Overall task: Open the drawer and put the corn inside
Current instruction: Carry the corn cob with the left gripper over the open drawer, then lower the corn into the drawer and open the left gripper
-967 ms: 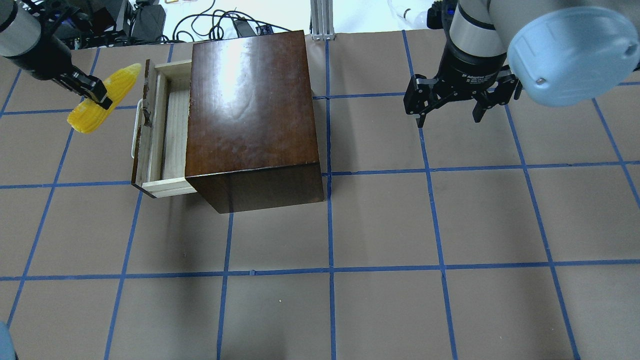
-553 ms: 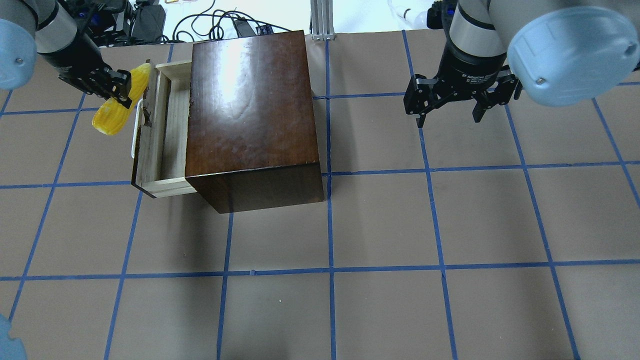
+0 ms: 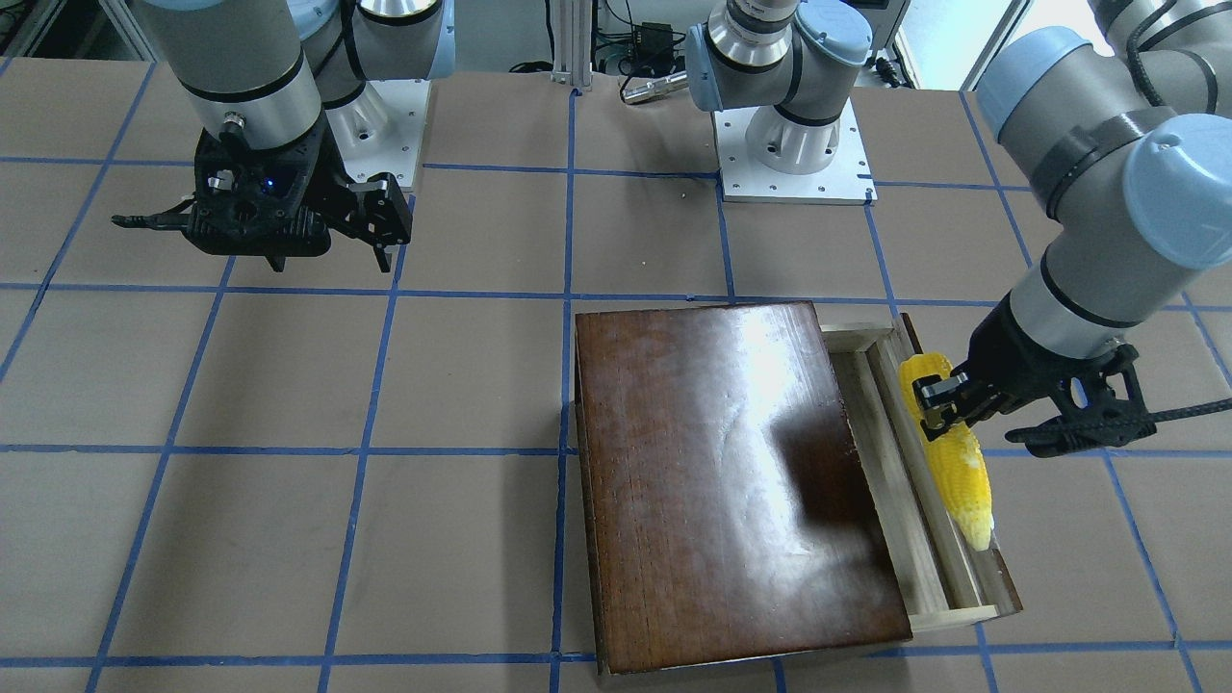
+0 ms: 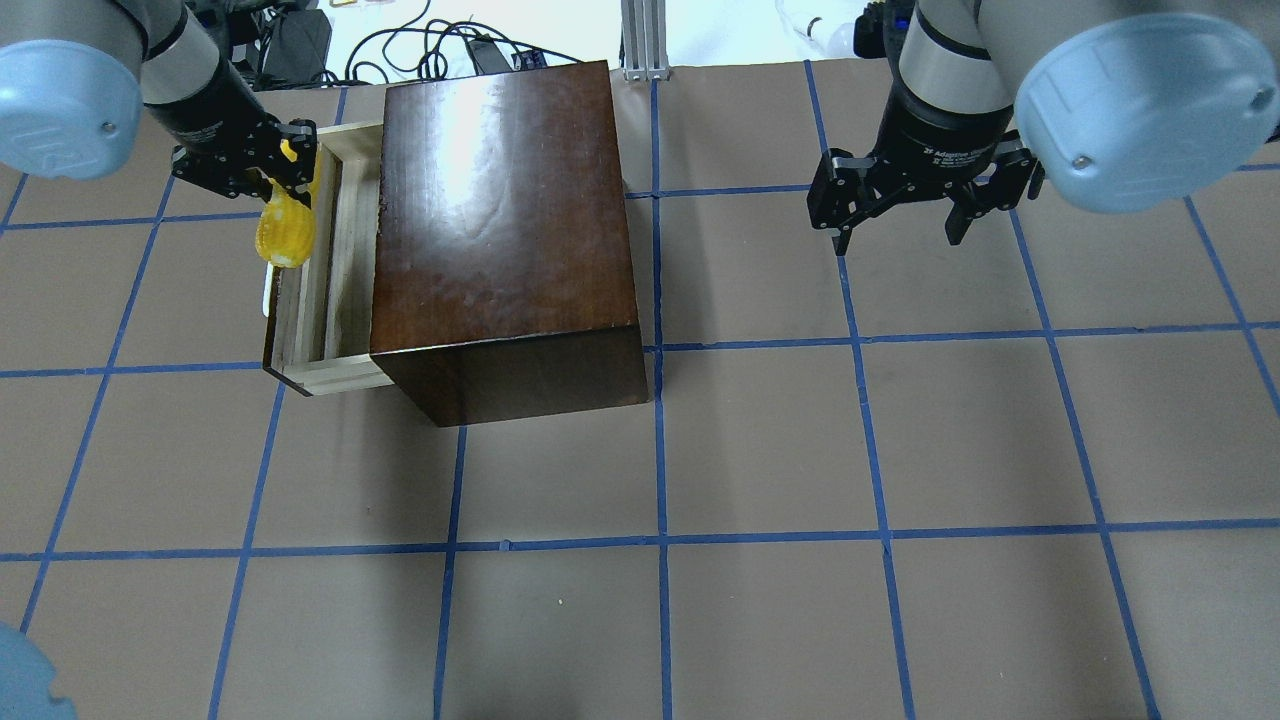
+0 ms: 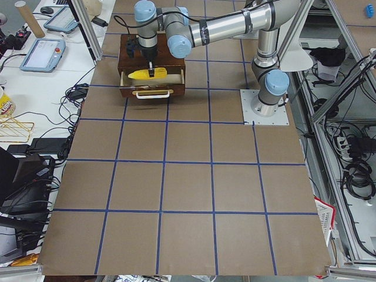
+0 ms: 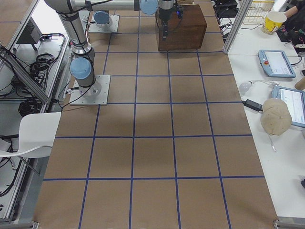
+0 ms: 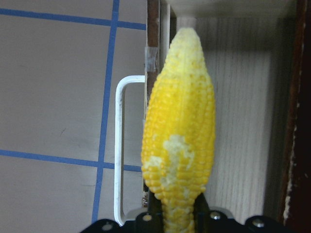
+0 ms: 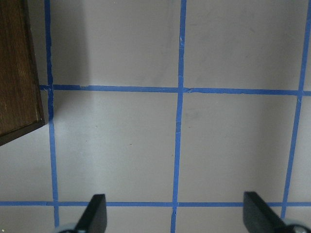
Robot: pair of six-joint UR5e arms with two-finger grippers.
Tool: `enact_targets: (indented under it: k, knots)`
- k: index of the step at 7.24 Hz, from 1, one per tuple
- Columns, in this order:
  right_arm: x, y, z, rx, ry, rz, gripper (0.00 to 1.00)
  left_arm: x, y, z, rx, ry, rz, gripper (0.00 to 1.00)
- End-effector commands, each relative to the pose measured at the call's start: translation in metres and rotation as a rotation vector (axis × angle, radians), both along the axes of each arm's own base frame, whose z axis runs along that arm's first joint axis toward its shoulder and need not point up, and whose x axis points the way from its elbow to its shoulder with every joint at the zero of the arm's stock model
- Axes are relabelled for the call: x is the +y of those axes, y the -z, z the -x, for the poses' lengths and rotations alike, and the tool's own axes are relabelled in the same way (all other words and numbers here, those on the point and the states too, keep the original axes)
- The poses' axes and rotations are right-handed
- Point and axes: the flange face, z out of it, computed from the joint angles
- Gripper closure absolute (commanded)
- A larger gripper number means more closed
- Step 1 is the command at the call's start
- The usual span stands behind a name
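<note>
Holding the corn [image 4: 283, 228] near its thick end, the left gripper [image 4: 288, 165] was clamped on the cob over the pulled-out drawer [image 4: 330, 375]. The corn lay lengthwise along the drawer's dark front edge, partly over the pale tray and just beside the white handle [image 7: 119, 155]; contact with the wood couldn't be told. The right gripper [image 4: 897, 240] hovered with fingers apart over the tabletop [image 4: 760, 450], well apart from the brown box [image 4: 500, 220].

Silver-grey arm tubes [image 3: 241, 67], pale-blue joint caps [image 4: 1140, 100] with screws. Black left gripper [image 3: 934, 409] and right gripper [image 4: 897, 238]; white lettering [image 4: 950, 155] on the right.
</note>
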Motion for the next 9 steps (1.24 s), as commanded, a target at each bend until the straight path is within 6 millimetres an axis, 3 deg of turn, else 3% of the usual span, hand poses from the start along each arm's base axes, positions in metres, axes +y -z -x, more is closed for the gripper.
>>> enact_targets:
  k: [1,2,6,9]
  knots:
    - [0.000,0.000,0.000,0.000,0.000,0.000,0.00,-0.001,0.012,0.008,0.008,-0.038,-0.018,0.59]
    - [0.000,0.000,0.000,0.000,0.000,0.000,0.00,-0.002,0.014,0.007,0.007,-0.042,-0.021,0.01]
    - [0.000,0.000,0.000,0.000,0.000,0.000,0.00,-0.001,0.000,0.004,0.005,-0.031,0.005,0.00]
    - [0.000,0.000,0.000,0.000,0.000,0.000,0.00,0.021,-0.049,0.017,-0.017,0.007,0.085,0.00]
